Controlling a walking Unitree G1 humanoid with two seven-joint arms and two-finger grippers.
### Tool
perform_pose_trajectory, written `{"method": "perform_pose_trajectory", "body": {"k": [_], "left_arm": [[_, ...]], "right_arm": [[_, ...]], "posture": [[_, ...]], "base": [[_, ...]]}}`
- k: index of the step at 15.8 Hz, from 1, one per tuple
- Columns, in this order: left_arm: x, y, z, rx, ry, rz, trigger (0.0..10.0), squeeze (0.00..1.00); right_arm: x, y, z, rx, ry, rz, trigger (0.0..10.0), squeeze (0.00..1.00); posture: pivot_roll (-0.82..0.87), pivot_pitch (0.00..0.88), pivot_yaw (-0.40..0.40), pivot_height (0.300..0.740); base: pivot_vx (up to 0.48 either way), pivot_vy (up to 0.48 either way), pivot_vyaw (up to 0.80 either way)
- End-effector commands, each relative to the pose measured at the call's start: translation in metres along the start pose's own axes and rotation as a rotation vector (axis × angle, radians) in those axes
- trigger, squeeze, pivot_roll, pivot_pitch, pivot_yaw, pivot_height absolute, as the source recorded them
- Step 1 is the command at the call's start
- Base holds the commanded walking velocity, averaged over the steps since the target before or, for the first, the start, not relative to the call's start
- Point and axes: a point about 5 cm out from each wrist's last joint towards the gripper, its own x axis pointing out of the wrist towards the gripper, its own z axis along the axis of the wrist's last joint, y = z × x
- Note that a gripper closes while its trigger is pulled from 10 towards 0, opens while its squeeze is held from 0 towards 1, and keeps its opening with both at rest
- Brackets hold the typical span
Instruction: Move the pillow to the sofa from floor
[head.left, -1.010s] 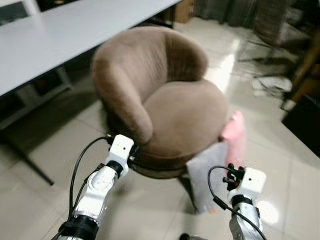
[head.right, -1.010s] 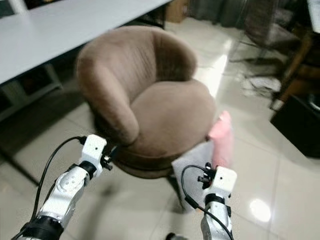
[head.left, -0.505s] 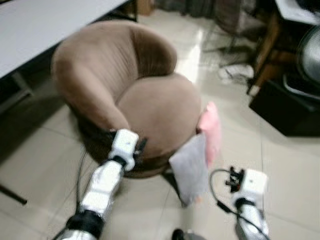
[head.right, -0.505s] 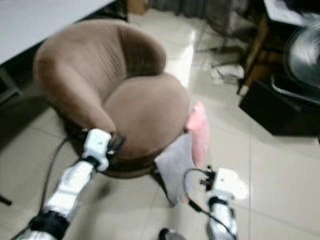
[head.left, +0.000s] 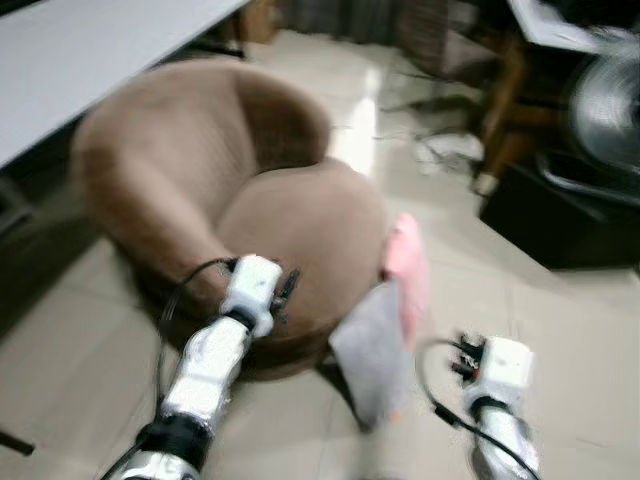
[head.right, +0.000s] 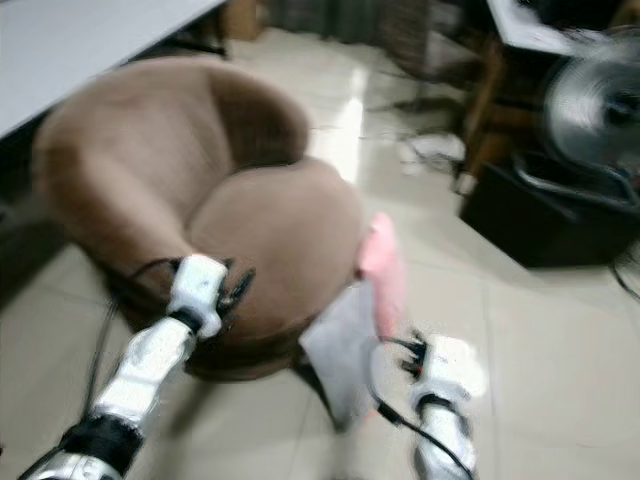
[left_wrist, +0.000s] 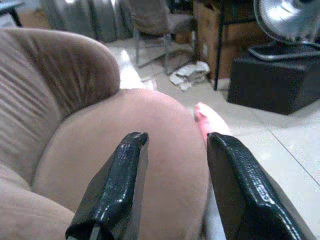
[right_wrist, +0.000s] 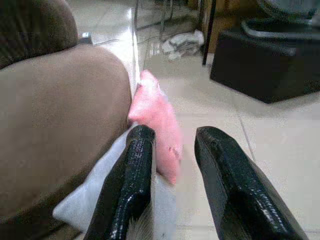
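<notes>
From the head cameras, blurred by motion, a round brown sofa chair (head.left: 250, 200) stands on the pale tiled floor (head.left: 560, 300), with a white table (head.left: 90, 60) behind it at the robot's left. Against the chair's right flank lean two pillows on the floor: a pink pillow (head.left: 405, 270) standing on edge, touching the seat's side, and a grey pillow (head.left: 370, 350) just in front of it, nearer the robot. The left arm (head.left: 205, 370) reaches forward so that its wrist sits over the front edge of the seat; the right arm (head.left: 495, 400) is raised over the tiles just right of the grey pillow. A fan (head.right: 595, 100) and a black box (head.right: 550, 215) stand at the far right. In the left wrist view, the left gripper (left_wrist: 172, 165) has its fingers parted with nothing between them, pointing across the seat cushion toward the pink pillow's top. In the right wrist view, the right gripper (right_wrist: 172, 165) is likewise spread and empty, hovering above the grey pillow with the pink pillow just beyond its fingertips, pressed against the chair's side.
</notes>
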Motion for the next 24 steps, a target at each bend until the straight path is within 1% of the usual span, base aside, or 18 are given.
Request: {"method": "perform_pose_trajectory", "body": {"k": [1, 5, 7, 13, 14, 15, 17, 18, 19, 21, 23, 24], "left_arm": [[-0.007, 0.01, -0.007, 0.011, 0.028, 0.023, 10.0, 0.0], [-0.006, 0.005, -0.008, 0.026, 0.023, -0.028, 10.0, 0.0], [-0.006, 0.0, -0.009, 0.038, 0.027, -0.071, 10.0, 0.0], [-0.006, -0.001, -0.01, 0.034, 0.021, -0.089, 10.0, 0.0], [-0.006, -0.001, -0.01, 0.024, 0.016, -0.086, 10.0, 0.0], [-0.006, 0.0, -0.01, 0.031, 0.022, -0.073, 10.0, 0.0], [-0.008, 0.003, -0.012, 0.031, 0.027, -0.056, 10.0, 0.0], [-0.008, 0.004, -0.014, 0.027, 0.037, -0.046, 10.0, 0.0], [-0.009, 0.004, -0.015, 0.028, 0.043, -0.037, 10.0, 0.0], [-0.009, 0.004, -0.015, 0.021, 0.045, -0.021, 10.0, 0.0], [-0.011, 0.004, -0.015, 0.019, 0.036, -0.023, 10.0, 0.0], [-0.013, 0.004, -0.017, 0.016, 0.033, -0.018, 10.0, 0.0]], "right_arm": [[0.003, 0.011, 0.006, 0.017, -0.024, 0.03, 10.0, 0.0], [0.002, 0.011, 0.006, 0.026, -0.026, 0.023, 10.0, 0.0], [0.001, 0.01, 0.007, 0.03, -0.028, 0.017, 10.0, 0.0], [-0.003, 0.008, 0.006, 0.029, -0.031, 0.003, 10.0, 0.0], [-0.003, 0.008, 0.006, 0.025, -0.031, 0.005, 10.0, 0.0], [-0.003, 0.008, 0.006, 0.017, -0.025, 0.021, 10.0, 0.0], [-0.002, 0.012, 0.005, -0.006, 0.004, 0.086, 10.0, 0.0], [-0.003, 0.015, 0.003, -0.045, 0.029, 0.143, 10.0, 0.0], [-0.003, 0.016, 0.003, -0.044, 0.032, 0.162, 10.0, 0.0], [-0.003, 0.017, 0.004, -0.075, 0.027, 0.198, 10.0, 0.0], [-0.004, 0.019, 0.004, -0.079, 0.03, 0.216, 10.0, 0.0], [-0.004, 0.021, 0.004, -0.085, 0.031, 0.232, 10.0, 0.0]], "posture": [[0.12, 0.036, -0.024, 0.74], [0.12, 0.036, -0.024, 0.74], [0.09, 0.031, -0.004, 0.74], [0.08, 0.03, 0.0, 0.74], [0.08, 0.03, 0.0, 0.74], [0.08, 0.03, 0.001, 0.74], [0.08, 0.027, 0.001, 0.74], [0.08, 0.026, -0.003, 0.74], [0.08, 0.026, -0.003, 0.735], [0.08, 0.024, -0.009, 0.715], [0.08, 0.024, -0.009, 0.7], [0.09, 0.021, -0.024, 0.685]], "base": [[0.345, 0.0, -0.8], [0.343, 0.0, -0.8], [0.321, 0.0, -0.8], [0.299, 0.0, -0.8], [0.0, 0.0, 0.0], [0.0, 0.0, 0.0], [0.0, 0.0, 0.0], [0.0, 0.0, 0.0], [0.0, 0.0, 0.0], [0.0, 0.0, 0.0], [0.0, 0.0, 0.0], [0.0, 0.0, 0.0]]}}
